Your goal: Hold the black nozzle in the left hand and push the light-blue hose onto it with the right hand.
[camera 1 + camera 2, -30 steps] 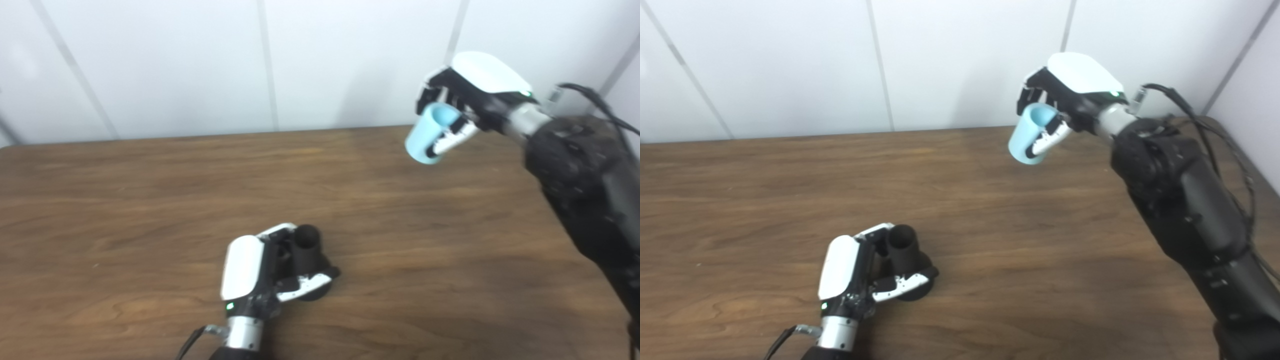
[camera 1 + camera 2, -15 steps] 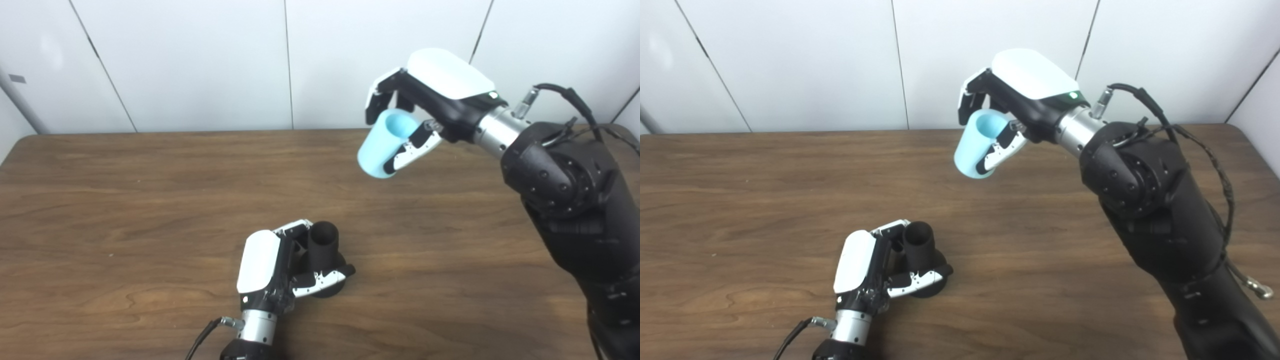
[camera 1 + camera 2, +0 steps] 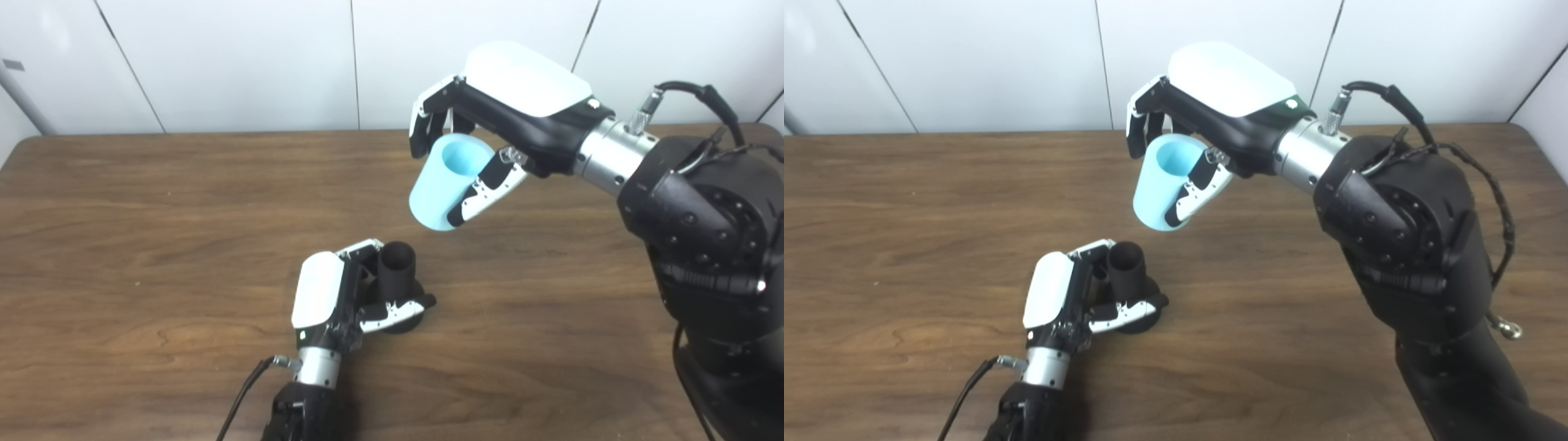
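Since a moment ago, the right hand (image 3: pixel 490 128) has come down and in toward the middle, bringing the light-blue hose (image 3: pixel 447 181) closer to the nozzle. Under both hands is the brown wooden table (image 3: pixel 122 233). That big hand is wrapped around the hose and holds it up in the air, tilted, open end up. It is near the black nozzle (image 3: pixel 397 269) but not touching it. Low down, the left hand (image 3: pixel 343 294) grips the nozzle, which stands up on the table.
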Available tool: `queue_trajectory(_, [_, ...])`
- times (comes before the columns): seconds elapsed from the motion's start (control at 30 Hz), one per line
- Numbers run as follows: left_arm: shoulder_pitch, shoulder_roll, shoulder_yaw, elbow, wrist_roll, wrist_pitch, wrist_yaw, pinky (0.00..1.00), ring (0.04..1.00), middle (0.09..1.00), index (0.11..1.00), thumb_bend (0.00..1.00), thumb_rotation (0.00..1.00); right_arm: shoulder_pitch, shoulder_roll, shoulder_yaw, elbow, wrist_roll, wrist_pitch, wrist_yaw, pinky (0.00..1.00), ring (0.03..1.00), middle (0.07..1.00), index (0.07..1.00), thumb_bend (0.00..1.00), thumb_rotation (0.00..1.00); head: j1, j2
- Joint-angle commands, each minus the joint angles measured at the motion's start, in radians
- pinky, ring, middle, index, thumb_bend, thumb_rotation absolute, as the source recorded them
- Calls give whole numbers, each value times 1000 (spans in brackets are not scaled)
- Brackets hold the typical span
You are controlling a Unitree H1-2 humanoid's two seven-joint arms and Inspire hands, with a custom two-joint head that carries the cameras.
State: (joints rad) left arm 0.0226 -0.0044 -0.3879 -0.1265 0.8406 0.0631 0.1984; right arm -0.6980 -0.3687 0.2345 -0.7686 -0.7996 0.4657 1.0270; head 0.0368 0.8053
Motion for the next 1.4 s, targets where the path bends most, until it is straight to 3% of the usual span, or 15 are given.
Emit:
queue_trajectory(0.0, [24,10,-11,4,26,43,-47,483,517,483,488,523,0,-37,-9,-21,-20,13,0,-8,431,374,492,515,516,0,1,0])
queue_trajectory(0.1, [24,9,-12,0,24,46,-50,482,518,485,487,523,0,-18,-11,-22,-13,39,-19,-36,496,378,486,502,518,0,12,6])
queue_trajectory(0.23, [25,6,-15,-2,28,50,-51,476,513,481,488,523,0,8,2,-15,-14,35,-13,-46,342,363,488,525,513,0,19,10])
queue_trajectory(0.93, [23,4,-18,21,28,40,-42,494,525,494,484,522,0,82,56,21,45,21,-86,-164,301,364,489,525,513,0,26,-6])
queue_trajectory(1.13, [21,4,-18,22,24,39,-43,496,527,493,484,522,0,103,63,22,47,30,-90,-174,357,395,529,483,515,0,28,-5])
queue_trajectory(1.37, [18,2,-19,24,25,37,-40,498,528,497,483,522,0,117,60,25,52,32,-108,-181,281,415,551,492,491,0,28,-5])
